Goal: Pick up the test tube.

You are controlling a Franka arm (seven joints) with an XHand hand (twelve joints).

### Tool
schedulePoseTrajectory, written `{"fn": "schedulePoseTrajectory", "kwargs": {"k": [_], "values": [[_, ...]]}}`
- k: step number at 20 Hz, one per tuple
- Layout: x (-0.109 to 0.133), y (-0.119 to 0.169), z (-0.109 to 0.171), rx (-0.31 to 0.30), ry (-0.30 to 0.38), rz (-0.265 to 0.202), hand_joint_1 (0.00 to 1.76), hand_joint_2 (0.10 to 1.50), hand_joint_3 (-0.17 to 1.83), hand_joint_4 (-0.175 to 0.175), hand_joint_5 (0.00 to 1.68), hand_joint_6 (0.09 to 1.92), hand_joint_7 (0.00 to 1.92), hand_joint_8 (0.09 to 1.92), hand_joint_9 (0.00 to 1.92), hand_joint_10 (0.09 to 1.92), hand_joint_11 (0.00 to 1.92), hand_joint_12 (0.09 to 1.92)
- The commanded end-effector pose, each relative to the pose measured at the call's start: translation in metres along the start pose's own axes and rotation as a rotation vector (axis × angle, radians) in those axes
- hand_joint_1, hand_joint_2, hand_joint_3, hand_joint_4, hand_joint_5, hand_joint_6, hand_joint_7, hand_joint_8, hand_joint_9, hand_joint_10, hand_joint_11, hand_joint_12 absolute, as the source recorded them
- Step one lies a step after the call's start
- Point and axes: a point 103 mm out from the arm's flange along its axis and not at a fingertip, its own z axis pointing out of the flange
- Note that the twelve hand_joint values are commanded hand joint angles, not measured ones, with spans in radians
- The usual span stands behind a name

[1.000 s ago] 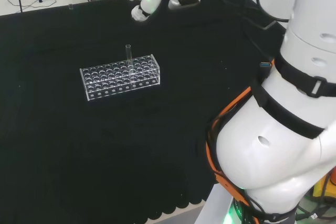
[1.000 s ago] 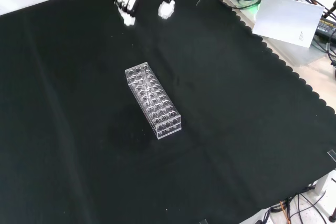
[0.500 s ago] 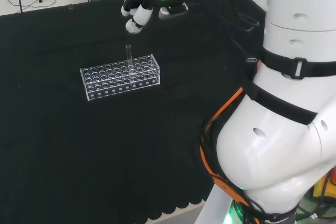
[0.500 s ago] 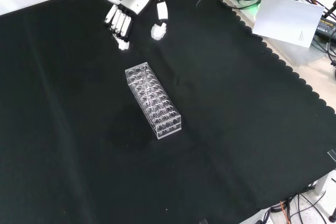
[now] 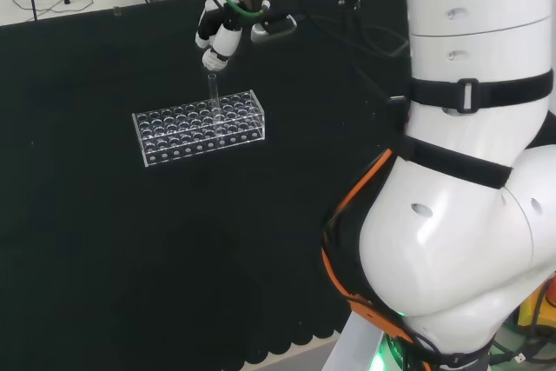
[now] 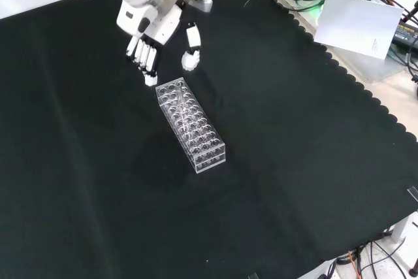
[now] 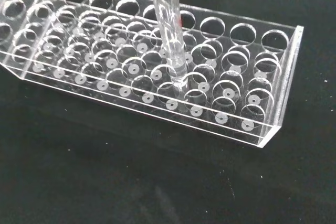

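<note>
Front view: we see the hand (image 6: 151,25) hanging just beyond the far end of the clear rack (image 6: 191,124), its fingers (image 6: 145,63) straight and spread from the thumb, holding nothing, while the test tube (image 7: 167,27) stands upright in the rack.

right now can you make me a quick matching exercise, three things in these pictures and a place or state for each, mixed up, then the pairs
Things:
1. test tube
2. rack
3. robot hand

Places or states:
A. fingers straight, above one end of the rack, holding nothing
B. upright in a hole of the rack
C. lying on the black cloth, clear with rows of holes

Pairs: 1-B, 2-C, 3-A
</note>
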Motion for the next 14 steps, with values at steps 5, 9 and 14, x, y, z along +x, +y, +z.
{"fn": "schedulePoseTrajectory", "kwargs": {"k": [5,9,14], "values": [[0.003,0.012,0.022,0.081,-0.023,-0.007,0.86,0.73,0.66,-0.151,0.39,0.49,0.56,0.94,0.45,0.93,0.17,1.49],[0.008,0.006,0.023,0.070,-0.004,-0.009,0.86,0.73,0.66,-0.153,0.39,0.55,0.58,0.94,0.46,0.93,0.18,1.49],[0.016,0.002,0.030,0.069,0.026,-0.013,0.87,0.73,0.66,-0.156,0.38,0.61,0.59,0.95,0.47,0.93,0.18,1.49]]}}
